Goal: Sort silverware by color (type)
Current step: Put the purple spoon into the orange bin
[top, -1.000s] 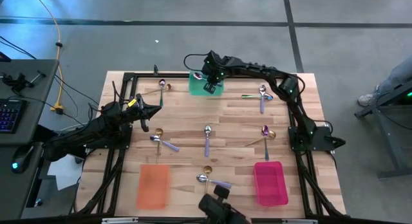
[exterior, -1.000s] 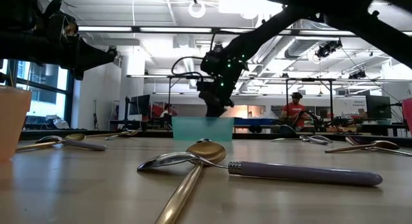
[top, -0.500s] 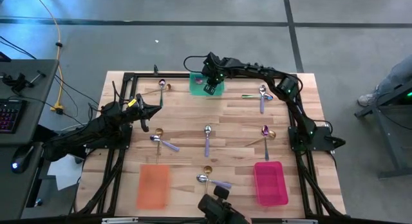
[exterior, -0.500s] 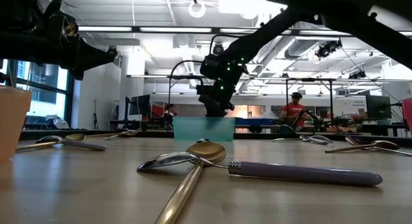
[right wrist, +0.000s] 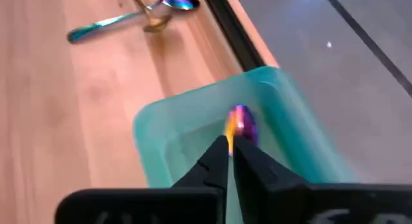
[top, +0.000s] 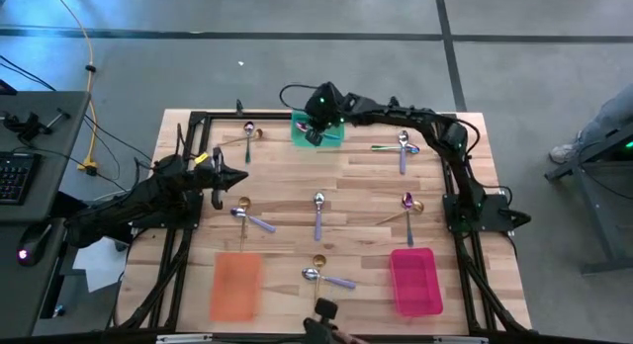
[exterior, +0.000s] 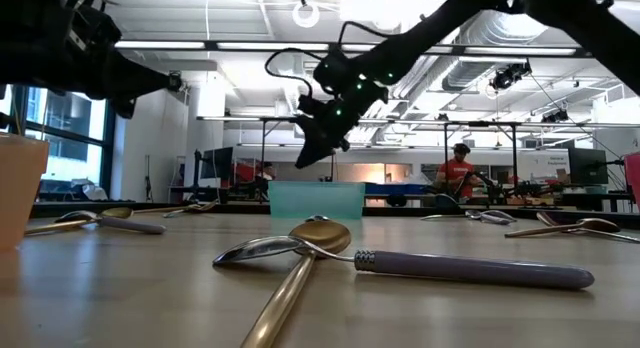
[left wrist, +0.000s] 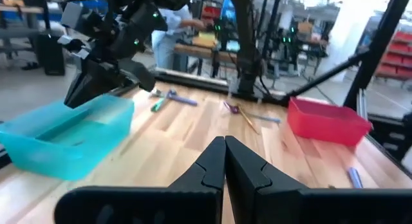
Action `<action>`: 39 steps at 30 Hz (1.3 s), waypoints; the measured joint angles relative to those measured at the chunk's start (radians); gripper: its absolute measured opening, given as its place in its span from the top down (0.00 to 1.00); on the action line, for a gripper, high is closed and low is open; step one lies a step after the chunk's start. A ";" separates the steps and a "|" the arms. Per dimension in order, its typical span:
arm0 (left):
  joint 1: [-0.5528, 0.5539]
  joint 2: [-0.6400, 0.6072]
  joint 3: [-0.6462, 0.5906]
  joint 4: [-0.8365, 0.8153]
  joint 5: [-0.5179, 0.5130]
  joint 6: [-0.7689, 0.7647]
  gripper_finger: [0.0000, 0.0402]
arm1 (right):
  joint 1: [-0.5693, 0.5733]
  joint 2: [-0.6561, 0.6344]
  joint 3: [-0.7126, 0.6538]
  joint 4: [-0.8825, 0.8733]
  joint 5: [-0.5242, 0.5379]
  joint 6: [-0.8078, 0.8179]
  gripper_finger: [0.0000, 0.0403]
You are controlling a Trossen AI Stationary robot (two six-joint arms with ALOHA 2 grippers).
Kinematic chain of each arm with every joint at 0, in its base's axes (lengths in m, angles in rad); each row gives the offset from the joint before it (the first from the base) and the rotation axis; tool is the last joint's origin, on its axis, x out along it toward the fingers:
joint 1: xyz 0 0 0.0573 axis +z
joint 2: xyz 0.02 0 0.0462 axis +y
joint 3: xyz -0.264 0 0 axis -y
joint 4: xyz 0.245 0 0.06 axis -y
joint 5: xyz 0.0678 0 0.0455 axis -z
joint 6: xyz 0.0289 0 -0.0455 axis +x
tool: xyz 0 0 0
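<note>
My right gripper (top: 311, 135) hovers over the green tray (top: 334, 133) at the table's far edge, shut on nothing, above an iridescent spoon whose purple bowl (right wrist: 239, 123) shows past the fingertips. In the low view that gripper (exterior: 305, 156) hangs slanted above the tray (exterior: 315, 199). My left gripper (top: 241, 176) waits shut above the table's left side. Other spoons lie flat on the wood: by the far left edge (top: 249, 133), far right (top: 401, 144), left of centre (top: 243, 214), centre (top: 317, 212), right (top: 407, 206) and near edge (top: 318, 273). My right gripper holds nothing between its two fingers. The fingers slant down from above and end above the spoon. The bowl shows; the teal handle shows too, on the gripper's other side. The spoon rests in the tray.
An orange tray (top: 235, 287) and a pink tray (top: 414, 281) sit near the table's near edge. A black frame (top: 198, 117) runs round the table. Bare wood lies between the spoon groups. A person in red (exterior: 457, 173) stands far off in the room.
My right gripper has risen out of the green tray, shifted a little toward the table's left and tipped from upright to slanted, staying shut.
</note>
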 joint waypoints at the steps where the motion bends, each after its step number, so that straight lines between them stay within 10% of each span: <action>1: 0.000 0.008 0.006 -0.015 0.006 0.000 1.00 | 0.012 -0.016 -0.043 0.061 -0.001 0.013 0.99; 8: -0.037 0.156 0.058 -0.040 0.090 -0.047 1.00 | 0.082 -0.229 -0.397 0.463 -0.012 0.111 1.00; 18: -0.192 0.517 0.191 -0.036 -0.061 -0.008 1.00 | 0.212 -0.581 -0.762 0.621 0.069 0.148 1.00; 39: -0.412 1.159 0.604 -0.568 -0.115 0.139 0.81 | 0.327 -0.744 -0.974 0.661 0.127 0.131 1.00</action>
